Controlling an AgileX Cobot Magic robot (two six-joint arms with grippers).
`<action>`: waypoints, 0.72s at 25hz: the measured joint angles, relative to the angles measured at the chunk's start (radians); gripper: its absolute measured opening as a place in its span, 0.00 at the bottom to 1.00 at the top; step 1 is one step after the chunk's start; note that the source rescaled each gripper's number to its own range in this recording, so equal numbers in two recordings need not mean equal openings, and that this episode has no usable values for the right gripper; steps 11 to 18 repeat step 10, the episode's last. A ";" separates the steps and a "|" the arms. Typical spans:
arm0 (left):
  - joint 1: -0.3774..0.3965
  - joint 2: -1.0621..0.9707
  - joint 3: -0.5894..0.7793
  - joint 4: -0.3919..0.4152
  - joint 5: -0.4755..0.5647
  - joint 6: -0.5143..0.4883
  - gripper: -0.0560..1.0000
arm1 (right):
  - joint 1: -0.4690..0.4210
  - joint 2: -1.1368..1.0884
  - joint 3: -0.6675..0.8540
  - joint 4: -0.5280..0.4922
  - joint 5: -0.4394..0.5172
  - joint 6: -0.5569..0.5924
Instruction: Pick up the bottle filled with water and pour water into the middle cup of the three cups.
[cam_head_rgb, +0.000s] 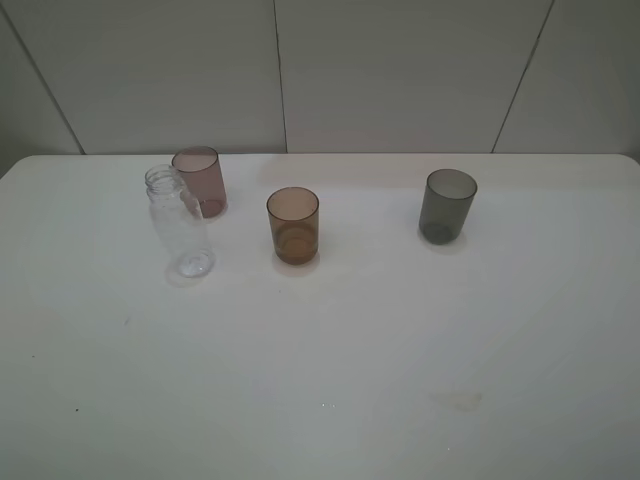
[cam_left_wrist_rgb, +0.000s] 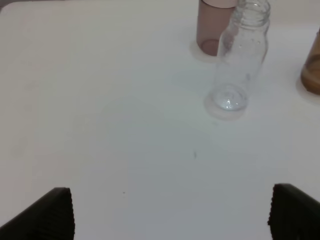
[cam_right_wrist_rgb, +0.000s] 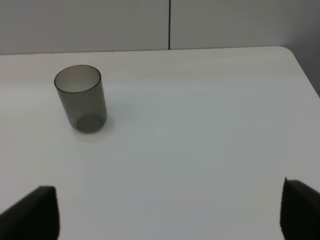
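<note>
Bottle (cam_head_rgb: 181, 223) upright, neck up, beside pinkish cup (cam_head_rgb: 201, 181), both jaws wide, apparently empty

Black ribbed gripper fingers (cam_left_wrist_rgb: 50, 215) (both arms)

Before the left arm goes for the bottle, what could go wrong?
1. The bottle stands close in front of the pink cup; the open left gripper closing around it could knock that cup.
2. The bottle has no cap, so a tilted lift could spill early.
3. The amber cup is light and unsupported; a bump from the bottle's neck while pouring could tip it.
</note>
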 joint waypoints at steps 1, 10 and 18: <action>0.018 0.000 0.000 0.000 0.000 0.000 1.00 | 0.000 0.000 0.000 0.000 0.000 0.000; 0.052 0.000 0.000 0.000 0.000 0.000 1.00 | 0.000 0.000 0.000 0.000 0.000 0.000; 0.052 0.000 0.000 0.000 0.000 0.000 1.00 | 0.000 0.000 0.000 0.000 0.000 0.000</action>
